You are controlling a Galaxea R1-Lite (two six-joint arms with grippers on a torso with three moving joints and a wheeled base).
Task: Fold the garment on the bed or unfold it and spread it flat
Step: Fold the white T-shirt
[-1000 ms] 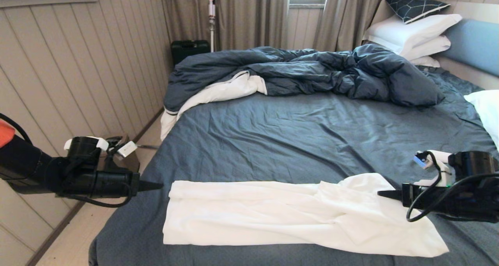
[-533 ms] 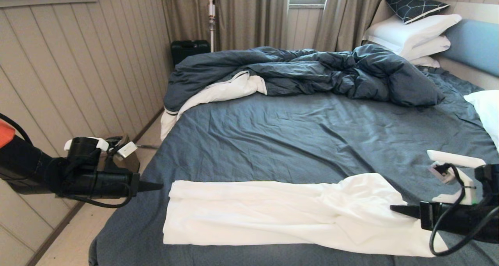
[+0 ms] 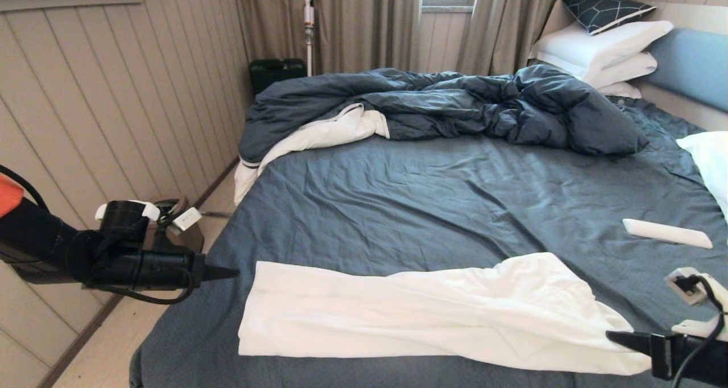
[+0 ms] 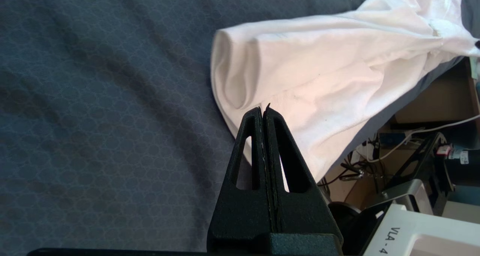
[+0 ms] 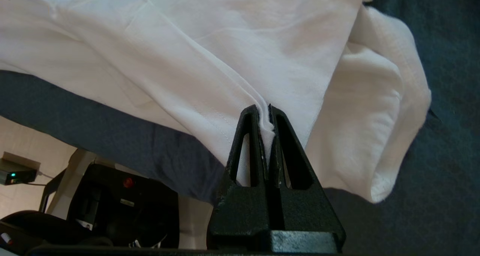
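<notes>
The garment (image 3: 421,314) lies as a long folded white strip across the near edge of the bed (image 3: 455,206). My right gripper (image 3: 611,335) is at the strip's right end, shut on a pinch of its white cloth (image 5: 267,125). A pull line runs from the pinch into the garment (image 5: 210,53). My left gripper (image 3: 234,272) hovers just left of the strip's left end, shut and empty. In the left wrist view its tips (image 4: 263,109) sit over the rolled left edge of the garment (image 4: 300,76) without gripping it.
A rumpled dark blue duvet (image 3: 443,106) with white lining fills the far half of the bed. White pillows (image 3: 603,46) stack at the headboard and one pillow (image 3: 711,160) lies at the right. A white remote (image 3: 665,232) rests on the sheet. The wall stands at left.
My right gripper has moved toward me and to the right, dragging the garment's right end and drawing the strip out flatter. The remote came into sight. My left arm has stayed still.
</notes>
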